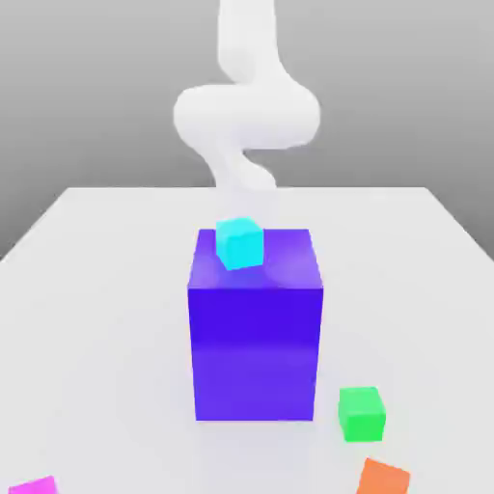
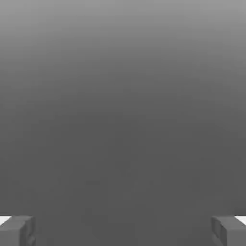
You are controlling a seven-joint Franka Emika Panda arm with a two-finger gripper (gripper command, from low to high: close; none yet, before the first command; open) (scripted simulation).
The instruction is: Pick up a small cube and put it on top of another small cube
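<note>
1. Grey fingertips (image 2: 17, 230) sit far apart at opposite edges of the hand view; gripper (image 2: 123, 231) wide open, nothing between, touching nothing (plain grey backdrop behind).
2. Magenta small cube (image 1: 34, 485) lies on the white table (image 1: 106, 289) at the near corner, exterior view's left, cut off by the frame.
3. Cyan cube (image 1: 239, 242) rests on top of the blue-violet block (image 1: 256, 347).
4. Green cube (image 1: 362, 413) and orange cube (image 1: 383, 478) lie near the block's base, exterior view's right.
5. White arm (image 1: 246, 111) rises behind the block.
</note>
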